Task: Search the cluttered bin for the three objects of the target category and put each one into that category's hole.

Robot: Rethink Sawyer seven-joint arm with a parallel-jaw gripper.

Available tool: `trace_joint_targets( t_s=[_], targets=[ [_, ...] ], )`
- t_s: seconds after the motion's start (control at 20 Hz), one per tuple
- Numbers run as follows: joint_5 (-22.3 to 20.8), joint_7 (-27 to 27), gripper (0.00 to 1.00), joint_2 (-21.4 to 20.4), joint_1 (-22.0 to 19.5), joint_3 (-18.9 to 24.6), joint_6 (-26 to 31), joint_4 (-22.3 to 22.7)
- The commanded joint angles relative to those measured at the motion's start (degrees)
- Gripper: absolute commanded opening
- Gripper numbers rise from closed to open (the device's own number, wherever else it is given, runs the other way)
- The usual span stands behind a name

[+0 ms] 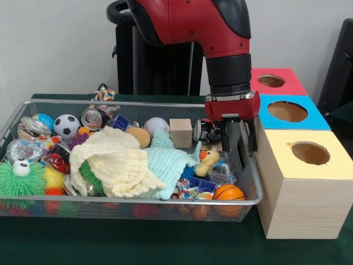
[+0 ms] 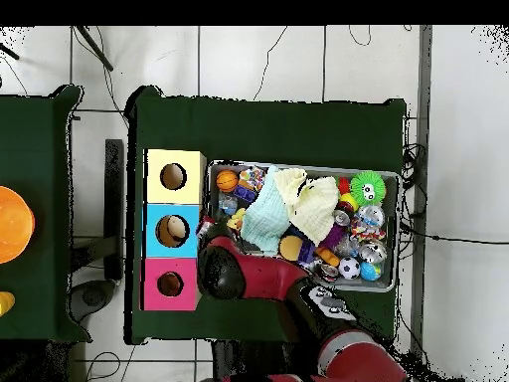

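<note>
The bin, heaped with toys and cloths, sits just beside three boxes. The gripper hangs open and empty over its box-side end, probably searching. The red-topped box's hole lies farthest back.

Wall behind: plain, pale grey-white, evenly lit. Table has dark green cover. Dark object at right edge of front view, prob. a chair, can't tell for sure. Overhead: floor of pale tiles w/ dark grout lines, thin black cables trailing across it. 2nd green table to the left, apart from the main one, w/ round orange thing on it, cut off by frame edge.
</note>
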Motion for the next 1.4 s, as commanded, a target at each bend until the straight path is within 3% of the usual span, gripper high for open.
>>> trace_joint_targets(
  t_s=[0.05,0.4,1.4],
  targets=[
    [3.4,6.1,1.00,0.4,3.6,-6.2,10.1,0.7],
    [2.5,4.7,1.00,2.6,6.5,-11.1,9.7,-1.8],
    [-1.2,4.2,1.00,6.6,6.0,-13.1,2.5,-4.8]
  ],
)
